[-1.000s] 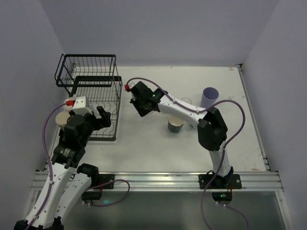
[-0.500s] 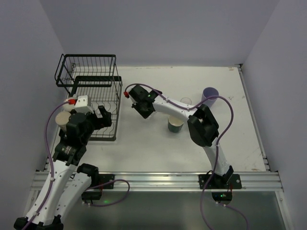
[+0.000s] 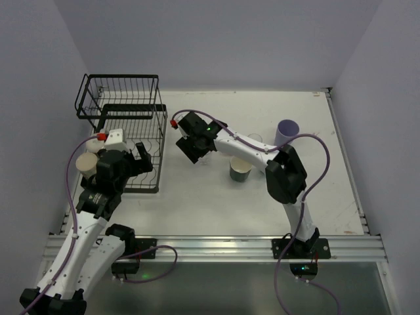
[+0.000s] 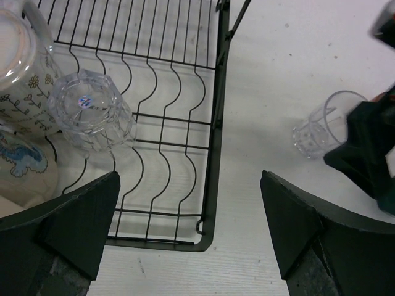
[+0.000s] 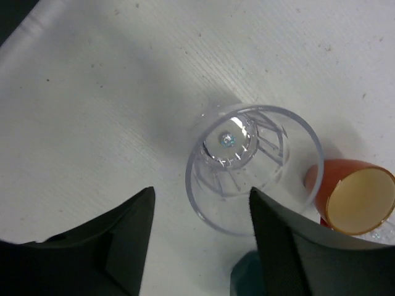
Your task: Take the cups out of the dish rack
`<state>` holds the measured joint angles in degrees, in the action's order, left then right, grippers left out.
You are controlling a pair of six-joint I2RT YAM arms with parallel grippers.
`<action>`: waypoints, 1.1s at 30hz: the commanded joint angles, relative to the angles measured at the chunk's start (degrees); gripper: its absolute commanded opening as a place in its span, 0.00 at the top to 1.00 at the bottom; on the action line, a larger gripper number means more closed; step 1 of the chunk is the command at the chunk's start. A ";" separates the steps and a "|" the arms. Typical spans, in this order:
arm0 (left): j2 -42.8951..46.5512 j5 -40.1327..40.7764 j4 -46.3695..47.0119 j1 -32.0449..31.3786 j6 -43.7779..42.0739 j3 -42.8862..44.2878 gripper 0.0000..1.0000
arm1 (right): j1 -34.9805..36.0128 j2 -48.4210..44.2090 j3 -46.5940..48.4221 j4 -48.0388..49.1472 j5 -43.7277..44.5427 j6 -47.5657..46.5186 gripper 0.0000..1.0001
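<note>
The black wire dish rack (image 3: 125,115) stands at the far left. Its flat tray (image 4: 179,92) holds an upturned clear glass (image 4: 92,112), a flower-printed mug (image 4: 18,80) and a mug with a blue drawing (image 4: 21,161). My left gripper (image 3: 139,163) (image 4: 191,237) hangs open and empty over the tray's near right corner. Another clear glass (image 5: 253,166) (image 4: 321,126) stands upright on the table. My right gripper (image 3: 194,152) (image 5: 202,197) is open just above it, its fingers apart from the glass. A small orange cup (image 5: 355,196) lies right beside that glass.
A teal mug (image 3: 240,169) stands mid-table under the right forearm. A lavender tumbler (image 3: 287,131) is at the far right, with a small pale cup (image 3: 254,139) to its left. A cream cup (image 3: 86,163) shows by the left arm at the rack's left edge.
My right gripper has opened and let go of the clear glass, which now stands on the table. The left arm has shifted slightly over the rack, still open.
</note>
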<state>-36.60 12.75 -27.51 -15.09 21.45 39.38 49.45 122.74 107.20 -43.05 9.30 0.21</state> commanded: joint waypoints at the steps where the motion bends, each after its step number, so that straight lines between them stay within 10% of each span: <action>1: -2.42 5.08 0.09 0.50 0.95 1.58 0.00 | 0.03 -11.71 -3.21 3.22 -1.56 2.24 0.30; 7: -9.35 9.74 2.36 0.50 8.07 3.34 0.00 | 0.03 -28.14 -16.12 11.57 -6.39 7.43 0.12; 16: -15.17 21.68 7.37 0.50 15.54 0.71 0.00 | 0.03 -51.96 -40.12 26.17 -12.11 12.27 0.12; 33: -33.00 34.09 12.30 2.96 17.32 3.78 0.00 | 0.03 -59.28 -51.12 34.35 -16.95 12.27 0.09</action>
<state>-68.20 41.12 -19.68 -13.65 38.35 40.84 49.45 66.06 56.21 -12.73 -6.11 12.03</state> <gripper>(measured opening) 0.997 0.906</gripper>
